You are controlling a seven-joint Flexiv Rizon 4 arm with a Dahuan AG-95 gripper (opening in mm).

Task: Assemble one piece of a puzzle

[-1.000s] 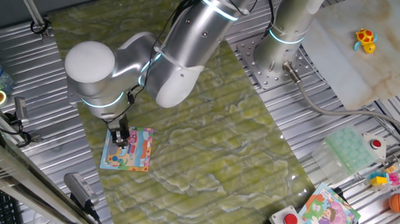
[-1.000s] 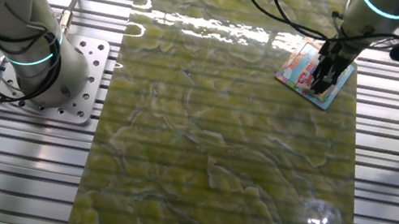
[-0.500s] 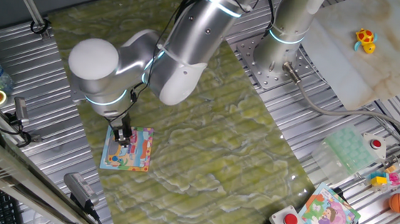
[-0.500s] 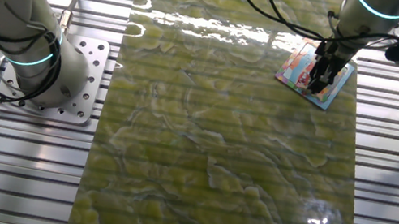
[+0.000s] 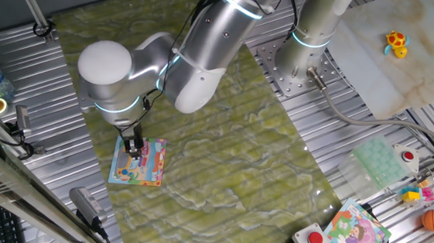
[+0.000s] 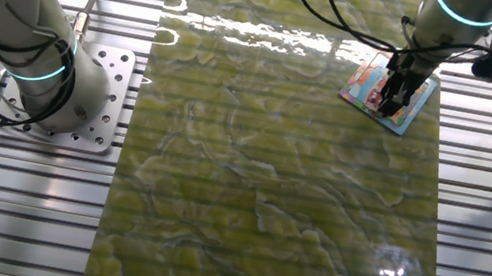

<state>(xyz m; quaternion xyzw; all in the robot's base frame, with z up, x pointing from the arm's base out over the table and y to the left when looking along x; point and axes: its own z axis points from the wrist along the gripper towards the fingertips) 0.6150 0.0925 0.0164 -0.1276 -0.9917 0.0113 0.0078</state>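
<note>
Your claw (image 5: pixel 132 149) points straight down over the upper part of the puzzle (image 5: pixel 138 162), fingertips at or just above its surface. You cannot tell whether it grips anything; the piece is too small to make out. The puzzle lies flat on the green mat (image 5: pixel 222 149) near one edge of the table (image 5: pixel 342 108).

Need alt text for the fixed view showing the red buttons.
A silver robot arm reaches down with its gripper over the puzzle, a small colourful board on a green marbled mat. A second cartoon board lies at lower right.
</note>
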